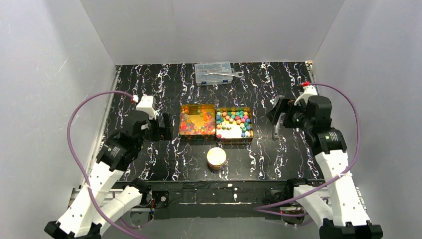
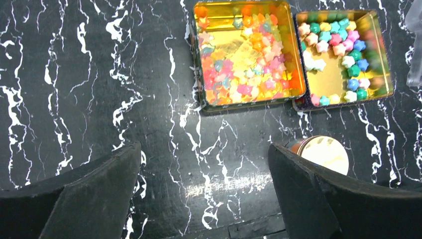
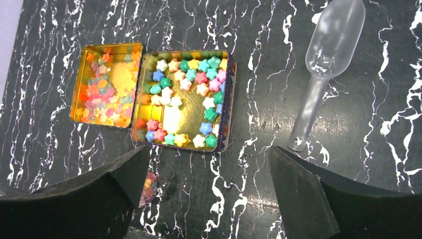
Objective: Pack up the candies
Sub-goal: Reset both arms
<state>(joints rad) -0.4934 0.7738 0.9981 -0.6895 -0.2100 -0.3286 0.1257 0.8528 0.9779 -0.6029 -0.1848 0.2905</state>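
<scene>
Two gold tins sit touching, side by side, in the middle of the black, white-streaked surface (image 1: 249,164). The left tin (image 2: 249,103) holds the shiny candies (image 2: 239,64). They are red, orange and yellow, with some bare gold showing through. The right tin (image 3: 227,99) holds the pastel candies (image 3: 186,79). The right wrist view shows they are little stars in pink, green, blue, yellow and white, lying round a bare patch. From above they are only coloured dots.

A small round pot (image 1: 216,158) with a pale lid stands just in front of the tins, toward the near edge. Only the top view shows the clear box (image 1: 214,69) at the far edge, with a wrench (image 1: 226,73) on it. A clear scoop (image 3: 323,64) lies toward the right edge, apart from the right tin. The right wrist view shows it plainly. From above there is only a thin grey shape, which may be the same scoop.

The left pincer (image 2: 204,149) hangs over bare surface left of the tins, its fingers wide apart and holding nothing. The right pincer (image 3: 208,152) is wide apart and empty too, right of the tins and near the scoop.
</scene>
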